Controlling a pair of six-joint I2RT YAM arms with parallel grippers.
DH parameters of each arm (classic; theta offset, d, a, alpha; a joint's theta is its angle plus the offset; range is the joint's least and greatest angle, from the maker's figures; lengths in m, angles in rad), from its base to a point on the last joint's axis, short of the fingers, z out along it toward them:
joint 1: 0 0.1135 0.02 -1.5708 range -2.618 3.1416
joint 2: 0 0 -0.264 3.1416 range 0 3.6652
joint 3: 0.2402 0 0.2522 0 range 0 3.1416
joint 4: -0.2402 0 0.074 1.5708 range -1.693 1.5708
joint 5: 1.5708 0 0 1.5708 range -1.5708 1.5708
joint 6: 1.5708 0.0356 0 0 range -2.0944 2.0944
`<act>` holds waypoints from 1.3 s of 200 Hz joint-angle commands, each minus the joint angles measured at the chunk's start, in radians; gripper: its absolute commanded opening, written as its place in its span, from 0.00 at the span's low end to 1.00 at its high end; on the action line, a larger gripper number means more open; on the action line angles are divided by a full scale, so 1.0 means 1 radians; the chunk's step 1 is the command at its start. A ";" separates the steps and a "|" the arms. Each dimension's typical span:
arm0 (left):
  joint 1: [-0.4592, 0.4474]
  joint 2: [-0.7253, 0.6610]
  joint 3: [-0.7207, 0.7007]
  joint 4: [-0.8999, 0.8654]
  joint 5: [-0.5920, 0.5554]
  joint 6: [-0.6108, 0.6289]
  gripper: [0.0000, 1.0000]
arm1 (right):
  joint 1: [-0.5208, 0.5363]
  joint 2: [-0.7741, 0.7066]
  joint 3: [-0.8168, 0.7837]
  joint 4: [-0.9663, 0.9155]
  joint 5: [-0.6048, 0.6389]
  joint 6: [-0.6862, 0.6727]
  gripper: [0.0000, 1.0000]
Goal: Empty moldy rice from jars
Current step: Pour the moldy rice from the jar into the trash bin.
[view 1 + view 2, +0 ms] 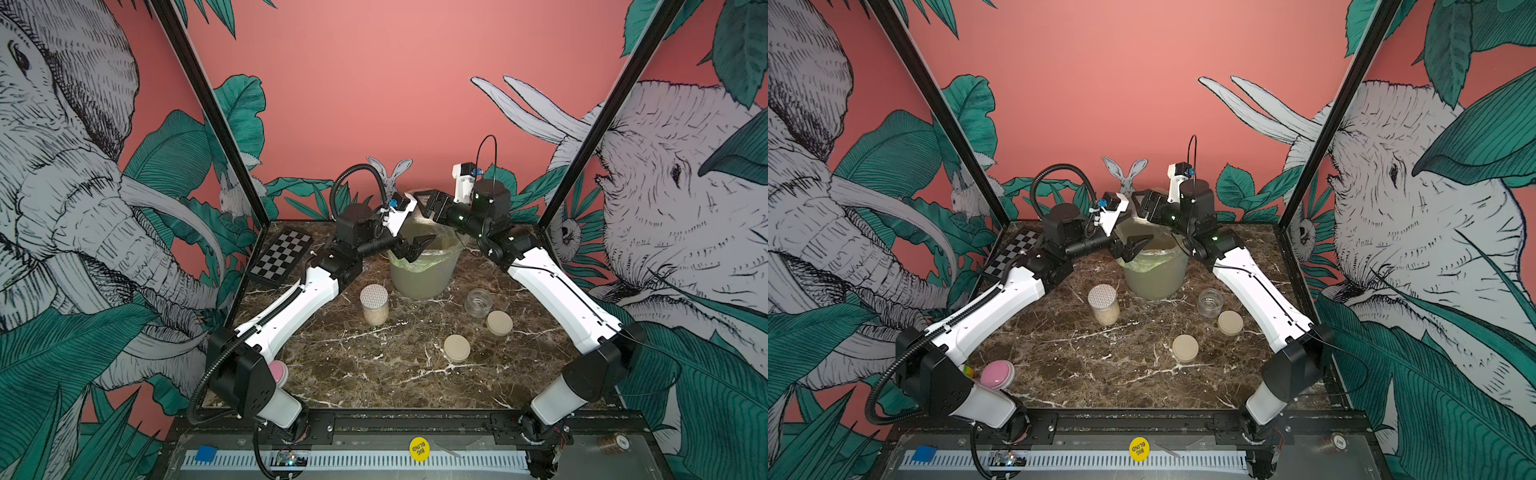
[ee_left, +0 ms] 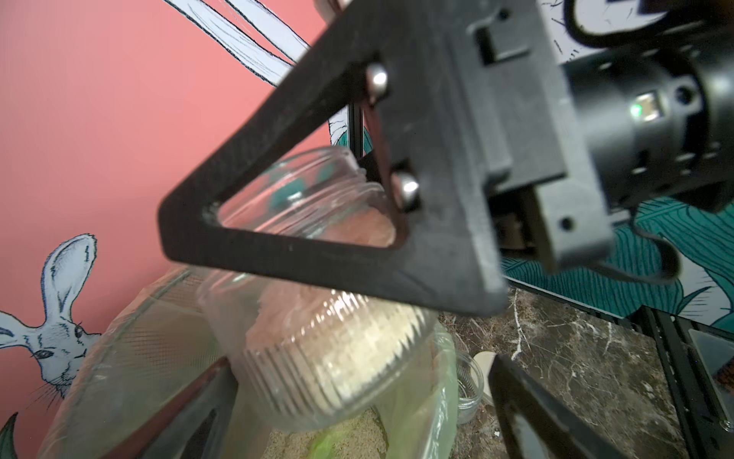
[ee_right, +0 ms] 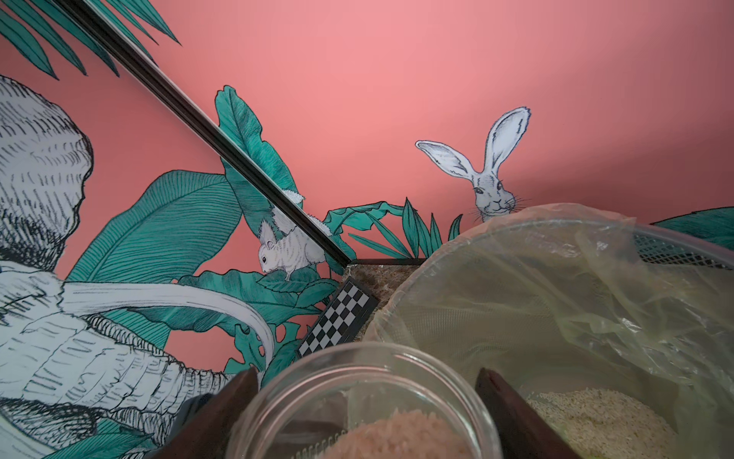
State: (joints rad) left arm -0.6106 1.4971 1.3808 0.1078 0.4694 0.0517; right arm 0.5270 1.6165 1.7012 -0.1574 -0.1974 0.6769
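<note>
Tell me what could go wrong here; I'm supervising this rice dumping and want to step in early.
The held jar in the right gripper sits near the bin rim, so rice may spill onto the table. The open left gripper hovers by the bag edge and could snag it.

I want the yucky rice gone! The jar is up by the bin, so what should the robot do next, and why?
Probably tip the jar further, mouth down. The right gripper holds it, lid off, at the bin, yet rice sits inside it.
</note>
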 commanded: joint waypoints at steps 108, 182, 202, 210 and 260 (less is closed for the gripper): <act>-0.017 -0.051 -0.033 0.087 -0.067 -0.077 1.00 | -0.007 -0.007 -0.029 0.150 0.045 0.031 0.21; -0.017 -0.090 -0.098 0.132 -0.264 -0.353 1.00 | -0.008 -0.078 -0.082 0.241 0.178 0.151 0.19; -0.017 -0.089 -0.114 0.187 -0.285 -0.486 1.00 | -0.008 -0.088 -0.089 0.266 0.203 0.208 0.19; -0.016 -0.086 -0.125 0.220 -0.293 -0.547 1.00 | -0.008 -0.091 -0.091 0.276 0.212 0.233 0.19; -0.017 -0.072 -0.152 0.312 -0.347 -0.830 0.99 | -0.006 -0.102 -0.137 0.336 0.264 0.397 0.19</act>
State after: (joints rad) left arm -0.6258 1.4528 1.2442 0.3332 0.1596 -0.5865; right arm 0.5198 1.5616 1.5696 0.0124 0.0216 0.9573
